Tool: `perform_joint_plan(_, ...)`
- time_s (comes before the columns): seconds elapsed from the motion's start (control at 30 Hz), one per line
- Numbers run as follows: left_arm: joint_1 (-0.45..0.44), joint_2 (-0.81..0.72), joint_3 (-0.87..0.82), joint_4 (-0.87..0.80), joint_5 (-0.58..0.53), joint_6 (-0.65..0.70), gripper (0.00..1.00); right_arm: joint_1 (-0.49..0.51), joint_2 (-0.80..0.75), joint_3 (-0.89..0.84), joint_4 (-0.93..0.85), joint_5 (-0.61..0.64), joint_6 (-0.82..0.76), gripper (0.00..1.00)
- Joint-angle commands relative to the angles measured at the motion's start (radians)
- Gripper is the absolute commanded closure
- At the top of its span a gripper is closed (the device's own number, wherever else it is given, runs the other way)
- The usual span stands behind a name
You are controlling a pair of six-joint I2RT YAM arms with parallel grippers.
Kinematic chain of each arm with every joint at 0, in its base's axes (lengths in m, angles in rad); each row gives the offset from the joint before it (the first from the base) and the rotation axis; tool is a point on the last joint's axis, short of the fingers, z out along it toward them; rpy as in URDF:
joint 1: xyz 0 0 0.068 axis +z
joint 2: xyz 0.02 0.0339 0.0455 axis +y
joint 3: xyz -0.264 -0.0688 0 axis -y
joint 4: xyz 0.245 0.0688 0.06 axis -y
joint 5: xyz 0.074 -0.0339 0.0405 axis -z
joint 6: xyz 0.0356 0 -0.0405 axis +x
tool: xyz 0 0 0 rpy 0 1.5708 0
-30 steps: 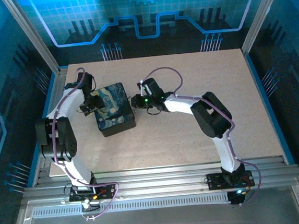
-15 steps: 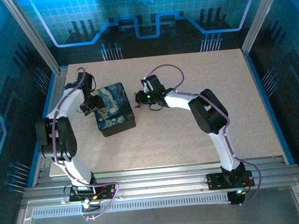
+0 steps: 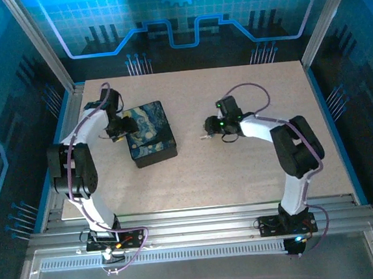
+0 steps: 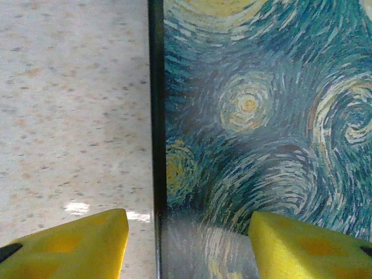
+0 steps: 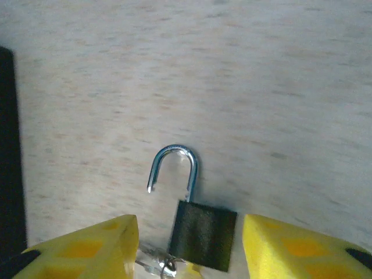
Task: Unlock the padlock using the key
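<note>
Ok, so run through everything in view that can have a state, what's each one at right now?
padlock: unlocked, lying flat on the table.
shackle: open, one end free of the body.
key: at the padlock's lower end, mostly cut off; in the keyhole or not, cannot tell.
box: looks closed.
left gripper: open, straddling the box's edge.
right gripper: open, fingers either side of the padlock, not touching it.

Close to the right tool [image 5: 189, 241], the key [image 5: 156, 264] beside the padlock [image 5: 202, 235] is blurred and cut by the lower edge.
</note>
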Motion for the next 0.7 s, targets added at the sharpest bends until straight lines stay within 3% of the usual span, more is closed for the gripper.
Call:
perform_joint_plan(0.0, -0.047, 0.041, 0.037, 0.017, 0.078, 0.01, 0.41, -0.029, -0.108, -0.062, -0.059, 0.063, -0.064, 0.4)
perform_joint_plan(0.07, -0.047, 0.024, 0.043, 0.036, 0.092, 0.002, 0.4, -0.049, -0.15, -0.081, -0.081, 0.08, -0.096, 0.36)
perform_joint_plan(0.1, -0.047, 0.005, 0.04, 0.048, 0.087, 0.003, 0.4, -0.06, -0.169, -0.087, -0.091, 0.08, -0.117, 0.26)
perform_joint_plan(0.13, -0.046, -0.02, 0.031, 0.068, 0.065, 0.007, 0.39, -0.071, -0.187, -0.089, -0.103, 0.079, -0.141, 0.04)
perform_joint_plan(0.17, -0.045, -0.049, 0.019, 0.088, 0.046, 0.018, 0.38, -0.083, -0.204, -0.09, -0.124, 0.083, -0.166, 0.0)
perform_joint_plan(0.23, -0.038, -0.112, -0.023, 0.138, -0.021, 0.044, 0.32, -0.105, -0.249, -0.09, -0.156, 0.108, -0.214, 0.0)
perform_joint_plan(0.3, -0.016, -0.164, -0.085, 0.208, -0.091, 0.049, 0.07, -0.136, -0.303, -0.1, -0.166, 0.135, -0.261, 0.0)
perform_joint_plan(0.33, 0.004, -0.193, -0.127, 0.259, -0.109, 0.052, 0.01, -0.158, -0.331, -0.11, -0.16, 0.146, -0.29, 0.0)
perform_joint_plan(0.5, 0.044, -0.343, -0.415, 0.626, -0.209, 0.155, 0.01, -0.212, -0.439, -0.238, -0.025, 0.243, -0.444, 0.0)
perform_joint_plan(0.67, 0.04, -0.445, -0.786, 1.191, -0.205, 0.321, 0.01, -0.24, -0.473, -0.42, 0.223, 0.281, -0.528, 0.0)
